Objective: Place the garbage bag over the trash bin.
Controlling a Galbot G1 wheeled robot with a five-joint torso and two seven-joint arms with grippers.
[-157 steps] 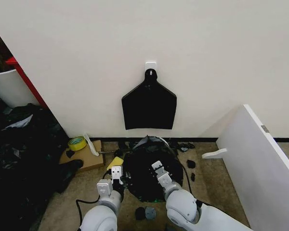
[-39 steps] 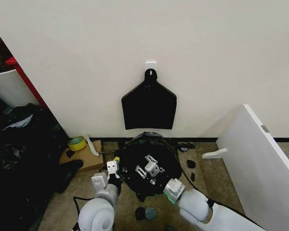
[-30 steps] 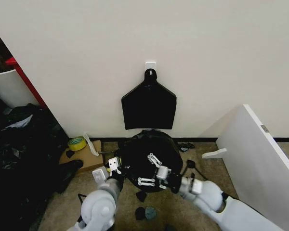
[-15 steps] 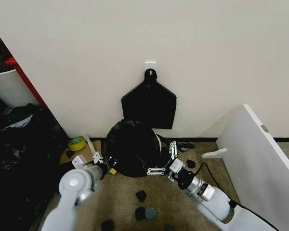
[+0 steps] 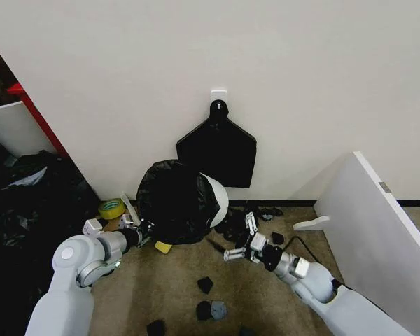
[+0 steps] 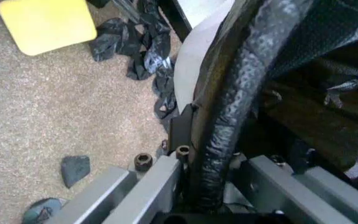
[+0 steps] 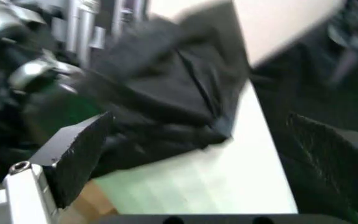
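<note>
The trash bin (image 5: 220, 198) is tilted off the carpet with its mouth turned towards me. The garbage bag (image 5: 173, 203) is stretched black and crinkly across that mouth. My left gripper (image 5: 144, 234) is at the lower left of the rim. In the left wrist view my left gripper (image 6: 211, 189) is shut on the bag-wrapped rim (image 6: 232, 112), with the bin's white wall (image 6: 188, 70) beside it. My right gripper (image 5: 240, 239) hangs open just right of the bin, well above the carpet and touching nothing. The right wrist view shows its dark pads (image 7: 79, 151) spread before the bag (image 7: 166, 93).
A black dustpan hangs on a wall hook behind the bin. A yellow tape roll (image 5: 112, 208), a yellow pad (image 5: 163, 247) and black scraps (image 5: 206, 284) lie on the carpet. A white board (image 5: 378, 231) leans at right. A dark pile (image 5: 21, 210) and a red-trimmed container (image 5: 14, 126) stand left.
The left gripper has swung the bin up and to the left, tilting its bag-covered mouth towards me. The right gripper has come off the bag, moved right and stands open.
</note>
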